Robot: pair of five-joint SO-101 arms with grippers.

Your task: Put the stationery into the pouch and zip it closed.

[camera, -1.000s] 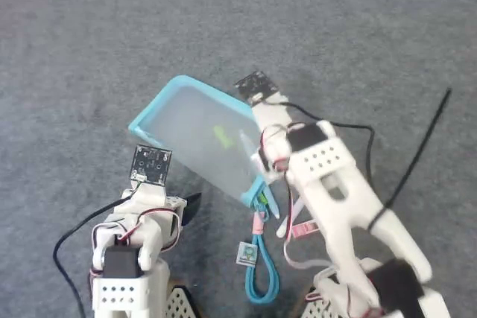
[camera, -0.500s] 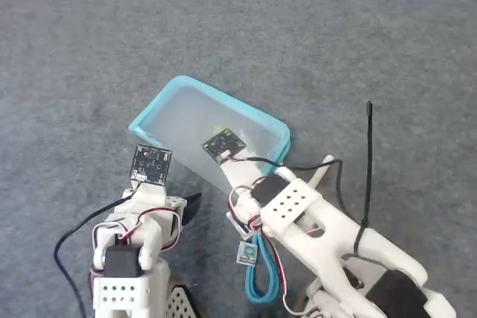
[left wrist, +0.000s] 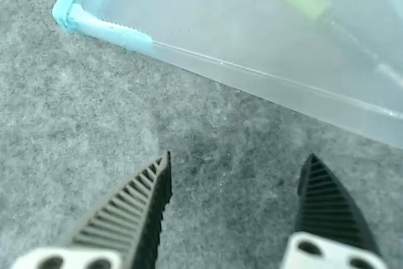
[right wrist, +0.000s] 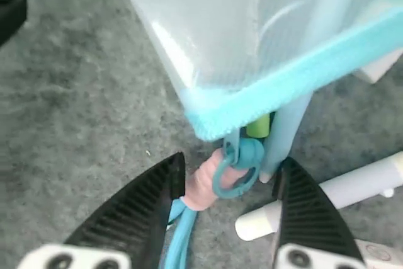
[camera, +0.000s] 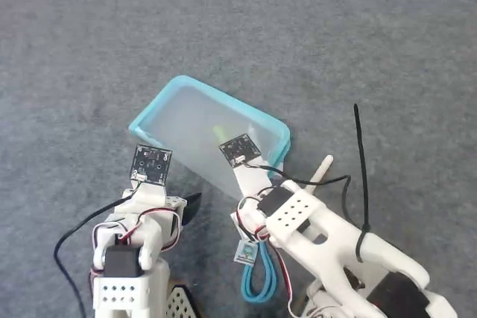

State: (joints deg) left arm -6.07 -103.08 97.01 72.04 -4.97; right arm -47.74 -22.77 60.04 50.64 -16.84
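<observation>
Pouch (camera: pixel 186 121): frosted see-thru plastic, teal zip edge, rounded rectangle, flat on fuzzy grey mat (camera: pixel 387 57) ahead of both arms. Green stick (camera: pixel 221 133) inside, blurry. White pen (camera: pixel 322 169) outside, near pouch corner. My R claw (right wrist: pixel 233 162): ribbed black jaws wide apart, astride teal ring (right wrist: pixel 252 152) + pink sleeve (right wrist: pixel 204 184), gripping nothing. L claw (left wrist: pixel 238 157) gaping too, empty, just short of pouch's long side. Vs 0.5 s ago: R wrist nudged slightly sideways; pouch, L arm same.

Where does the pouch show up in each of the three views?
High view: the pouch lies at the picture's centre.
Left wrist view: the pouch lies beyond the open left gripper, untouched.
Right wrist view: its corner sits just beyond the right gripper.
Shared landmark: its light-blue edging.
</observation>
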